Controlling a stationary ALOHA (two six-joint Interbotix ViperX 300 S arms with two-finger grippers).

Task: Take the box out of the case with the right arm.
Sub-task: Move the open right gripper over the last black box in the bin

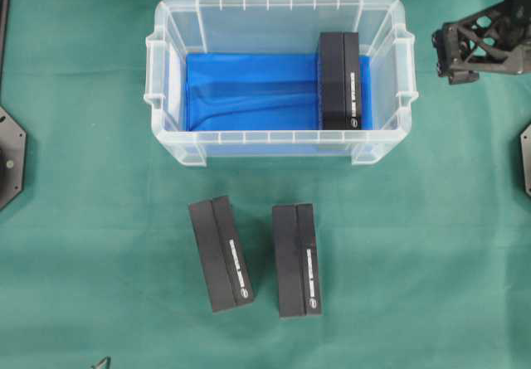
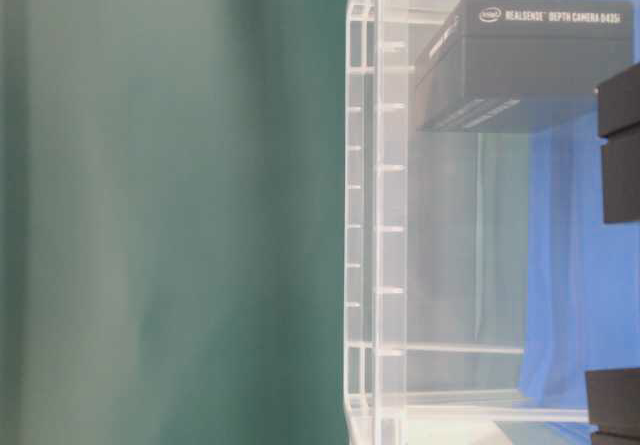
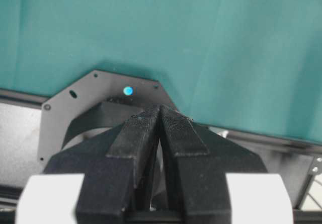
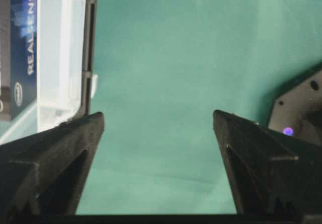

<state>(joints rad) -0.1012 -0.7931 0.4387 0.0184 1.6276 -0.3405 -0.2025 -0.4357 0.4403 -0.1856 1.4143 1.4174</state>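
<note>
Inside, the case, a clear ribbed tub with a blue lining, held 1 black box lying along its right end wall, white lettering on its edge. Outside the tub's right rim, apart from the box, the right gripper had its fingers spread wide, holding nothing. The left gripper had its fingers pressed together, empty, over its own base plate.

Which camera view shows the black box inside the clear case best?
The overhead view: the black rectangular cardboard box shows whole, against the right wall of the clear plastic case. The table-level view shows its printed side, the right wrist view an edge, the left wrist view nothing.
</note>
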